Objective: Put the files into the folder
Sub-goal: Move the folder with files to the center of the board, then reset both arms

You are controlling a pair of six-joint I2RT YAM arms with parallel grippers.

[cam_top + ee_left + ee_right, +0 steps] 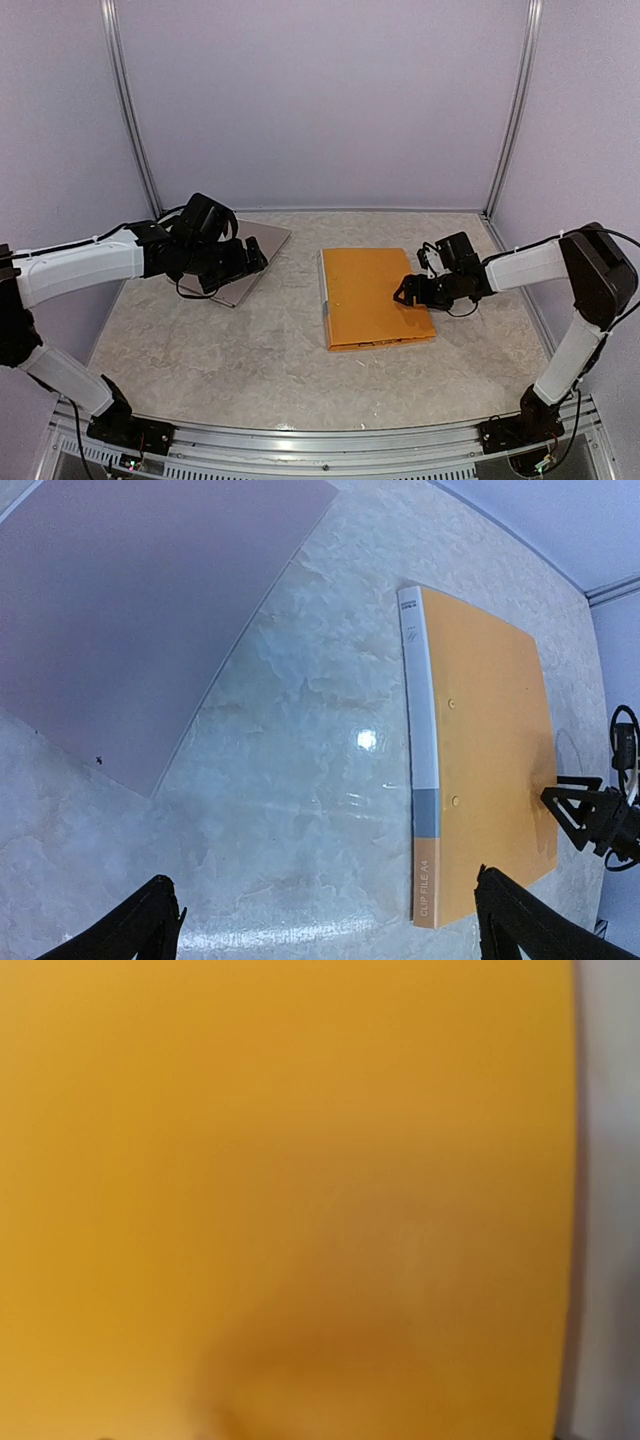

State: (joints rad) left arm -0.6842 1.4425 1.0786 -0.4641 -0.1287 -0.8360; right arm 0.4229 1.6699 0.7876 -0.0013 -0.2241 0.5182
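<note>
Orange folder (300, 1160) mid-desk, right gripper (403, 292) at its right edge, fingers apart. Greyish files (275, 238) back-left by splayed left gripper (325, 900).

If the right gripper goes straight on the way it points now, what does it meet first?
The orange folder: its closed cover fills the right wrist view, so the right gripper is very near; the gap is unclear.

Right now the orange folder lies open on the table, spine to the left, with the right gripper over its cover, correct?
Not quite. The orange folder lies closed, not open; the top external view shows its cover flat and shut. The rest stands: it is on the table, spine to the left, with the right gripper over its cover.
</note>
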